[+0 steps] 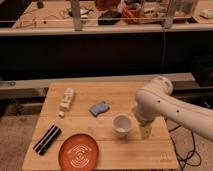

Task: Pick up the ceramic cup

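Note:
The ceramic cup (pixel 122 125) is small, white and round, and stands upright on the wooden table (pixel 105 147), right of the middle. My white arm comes in from the right. My gripper (pixel 145 131) hangs just to the right of the cup, above the cup's height, a short gap away from it. The gripper points down toward the table top.
An orange plate (pixel 78 152) lies at the front left. A black flat object (pixel 46 139) lies at the left edge. A white bottle-like object (pixel 66 100) lies at the back left. A blue sponge-like object (pixel 99 108) lies behind the cup. Cables hang right of the table.

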{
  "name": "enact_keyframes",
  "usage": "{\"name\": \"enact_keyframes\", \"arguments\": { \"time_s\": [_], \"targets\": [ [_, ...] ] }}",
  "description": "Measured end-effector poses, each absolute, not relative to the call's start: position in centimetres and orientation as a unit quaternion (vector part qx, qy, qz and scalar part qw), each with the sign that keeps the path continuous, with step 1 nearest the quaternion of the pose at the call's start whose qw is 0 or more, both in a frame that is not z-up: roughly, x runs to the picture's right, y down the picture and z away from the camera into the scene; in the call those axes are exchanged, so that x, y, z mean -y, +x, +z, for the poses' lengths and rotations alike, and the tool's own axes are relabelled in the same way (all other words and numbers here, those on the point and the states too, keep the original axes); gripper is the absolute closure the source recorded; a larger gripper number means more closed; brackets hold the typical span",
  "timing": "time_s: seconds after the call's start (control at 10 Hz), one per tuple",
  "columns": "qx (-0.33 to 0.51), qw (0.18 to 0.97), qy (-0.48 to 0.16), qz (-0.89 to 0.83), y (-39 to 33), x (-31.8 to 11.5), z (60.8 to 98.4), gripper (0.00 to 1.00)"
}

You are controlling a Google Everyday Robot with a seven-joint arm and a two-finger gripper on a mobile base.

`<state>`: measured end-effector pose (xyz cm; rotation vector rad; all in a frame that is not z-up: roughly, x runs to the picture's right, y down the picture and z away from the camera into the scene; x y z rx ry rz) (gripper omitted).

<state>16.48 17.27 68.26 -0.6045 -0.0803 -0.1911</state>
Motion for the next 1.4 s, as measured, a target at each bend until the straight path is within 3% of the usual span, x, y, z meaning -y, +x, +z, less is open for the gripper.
{"name": "enact_keyframes", "arguments": {
  "time_s": [1.4],
  "targets": [
    [0.086, 0.941, -0.265, -0.192, 12.8, -19.3, 67.7, 0.2]
  ]
}}
